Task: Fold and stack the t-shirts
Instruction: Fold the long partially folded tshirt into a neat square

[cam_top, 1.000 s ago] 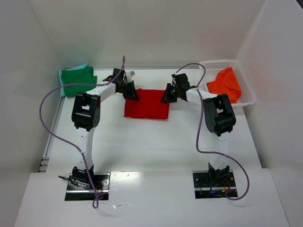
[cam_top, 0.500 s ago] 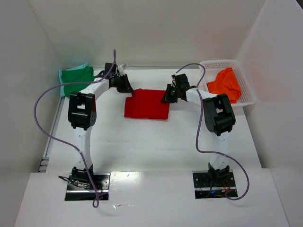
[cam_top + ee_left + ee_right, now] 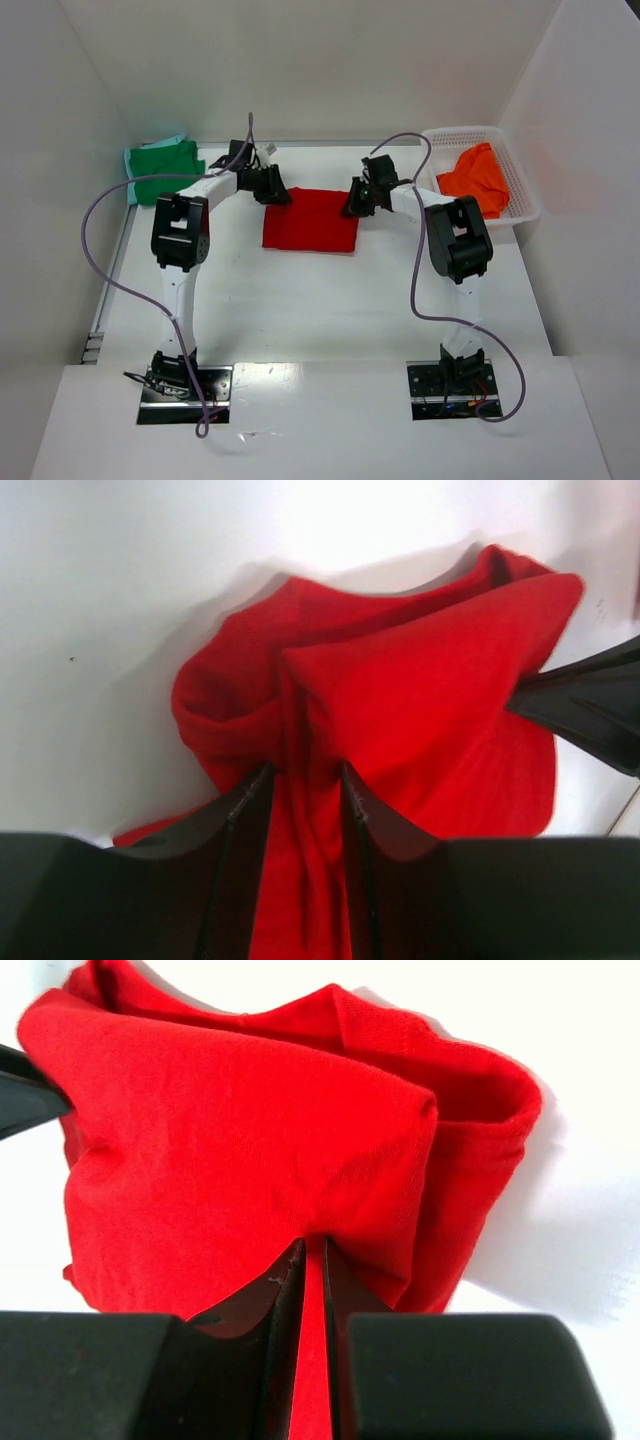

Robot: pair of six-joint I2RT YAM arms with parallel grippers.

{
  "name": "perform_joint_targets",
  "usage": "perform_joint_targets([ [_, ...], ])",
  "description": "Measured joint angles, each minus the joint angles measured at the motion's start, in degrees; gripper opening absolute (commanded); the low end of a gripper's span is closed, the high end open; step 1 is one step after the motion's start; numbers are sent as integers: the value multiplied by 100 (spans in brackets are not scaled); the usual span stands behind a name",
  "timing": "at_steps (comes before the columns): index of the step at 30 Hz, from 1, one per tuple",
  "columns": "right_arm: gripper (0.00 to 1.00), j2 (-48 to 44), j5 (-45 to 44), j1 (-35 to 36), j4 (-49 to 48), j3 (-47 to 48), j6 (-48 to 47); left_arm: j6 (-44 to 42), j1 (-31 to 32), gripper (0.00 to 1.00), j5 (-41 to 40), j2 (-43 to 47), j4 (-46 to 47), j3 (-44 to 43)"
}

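The bright red t-shirt lies folded into a rectangle at the table's middle back. My left gripper is at its far-left corner; in the left wrist view the gripper is part open over a bunched fold of the red t-shirt. My right gripper is at the far-right corner; in the right wrist view it is shut tight on the shirt's edge. The green t-shirt lies at the back left. The orange t-shirt lies in the basket.
The white lattice basket stands at the back right against the right wall. White walls close in the back and both sides. Purple cables loop from both arms over the near half of the table.
My left gripper swung left and back, away from the shirt's far-left corner, then came back toward the corner. My right gripper has stayed almost still on the far-right corner.
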State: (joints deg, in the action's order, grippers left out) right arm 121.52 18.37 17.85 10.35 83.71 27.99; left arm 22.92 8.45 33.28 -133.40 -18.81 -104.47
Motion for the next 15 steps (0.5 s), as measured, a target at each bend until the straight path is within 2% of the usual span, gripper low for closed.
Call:
perform_joint_targets([
  [1,17,43,0,0,4,22,0,0,9,41,22,-74,-6,-26],
  [5,17,135,7,0,68,111,-2,26,37,28,91,-328,-9,-183],
  [7,17,152,9,0,98,152,-2,76,37,18,43,-341,2,-218],
  [9,17,167,9,0,109,183,-2,144,37,13,-46,-341,9,-266],
  [11,17,172,9,0,114,190,-4,187,39,9,-120,-341,82,-296],
  [15,17,172,28,0,118,190,-30,327,67,8,-290,-354,131,-441],
])
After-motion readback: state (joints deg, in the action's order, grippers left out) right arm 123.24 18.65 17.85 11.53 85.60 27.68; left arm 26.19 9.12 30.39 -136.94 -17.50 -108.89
